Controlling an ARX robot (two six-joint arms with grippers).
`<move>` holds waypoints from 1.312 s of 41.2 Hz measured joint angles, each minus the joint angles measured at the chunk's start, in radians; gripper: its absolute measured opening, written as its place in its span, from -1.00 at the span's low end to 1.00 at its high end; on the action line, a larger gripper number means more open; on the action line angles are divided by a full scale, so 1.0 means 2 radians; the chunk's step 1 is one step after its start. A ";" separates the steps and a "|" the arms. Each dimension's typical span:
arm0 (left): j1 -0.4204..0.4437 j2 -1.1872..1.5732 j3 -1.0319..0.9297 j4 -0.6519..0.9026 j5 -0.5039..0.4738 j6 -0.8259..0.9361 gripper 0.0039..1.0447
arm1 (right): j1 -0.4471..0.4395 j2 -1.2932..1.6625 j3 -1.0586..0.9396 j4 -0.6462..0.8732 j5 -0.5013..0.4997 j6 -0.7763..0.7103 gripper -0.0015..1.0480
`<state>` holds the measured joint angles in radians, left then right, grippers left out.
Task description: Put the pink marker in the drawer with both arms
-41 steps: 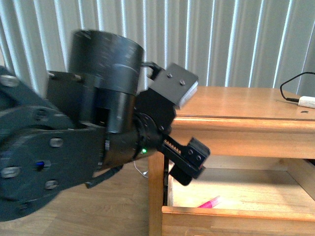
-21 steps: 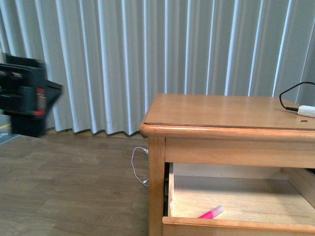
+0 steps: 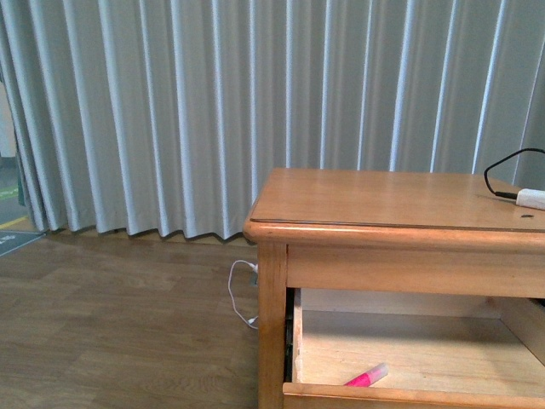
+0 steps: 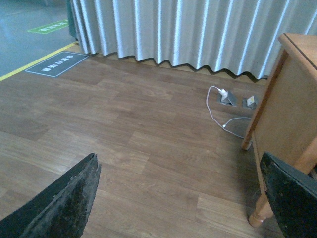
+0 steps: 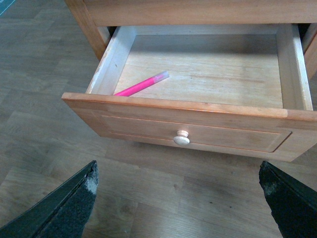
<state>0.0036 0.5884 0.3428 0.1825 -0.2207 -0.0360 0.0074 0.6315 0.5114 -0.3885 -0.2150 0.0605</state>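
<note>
The pink marker (image 5: 142, 84) lies loose on the pale wood floor inside the drawer (image 5: 218, 126), which is pulled out of the wooden nightstand (image 3: 392, 198). In the front view the pink marker (image 3: 367, 376) shows just behind the drawer's front edge (image 3: 409, 396). My right gripper (image 5: 181, 198) is open over the bare floor in front of the drawer's round knob (image 5: 182, 140), holding nothing. My left gripper (image 4: 183, 198) is open above the floor beside the nightstand's leg (image 4: 262, 210). Neither arm shows in the front view.
A white plug with black cable (image 3: 530, 198) rests on the nightstand's top at the right. A white cord and floor sockets (image 4: 229, 99) lie by the curtain (image 3: 170, 111). A wood-plank floor (image 4: 124, 129) stretches off to the side of the nightstand.
The left arm, which filled the front view a second ago, has swung away leftward and out of that view. The marker in the drawer has stayed put.
</note>
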 joint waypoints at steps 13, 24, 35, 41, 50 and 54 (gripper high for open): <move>-0.002 -0.061 -0.085 0.051 0.110 0.014 -0.29 | 0.000 0.000 0.000 0.000 0.000 0.000 0.83; -0.002 -0.109 -0.121 0.044 0.110 0.015 -0.93 | 0.000 0.000 0.000 0.000 0.000 0.000 0.83; -0.002 -0.144 -0.140 0.027 0.110 0.015 -0.93 | 0.000 0.000 0.000 0.000 0.000 0.000 0.83; -0.002 -0.162 -0.147 0.016 0.110 0.015 -0.93 | 0.000 0.000 0.000 0.000 0.000 0.000 0.83; -0.002 -0.197 -0.160 0.006 0.111 0.016 -0.93 | 0.000 0.000 0.000 0.000 0.000 0.000 0.83; -0.002 -0.210 -0.160 -0.005 0.110 0.016 -0.93 | 0.000 0.000 0.000 0.000 0.000 0.000 0.83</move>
<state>-0.0013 0.1688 0.0227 0.1730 0.0002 -0.0048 0.0074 0.6315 0.5114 -0.3885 -0.2146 0.0608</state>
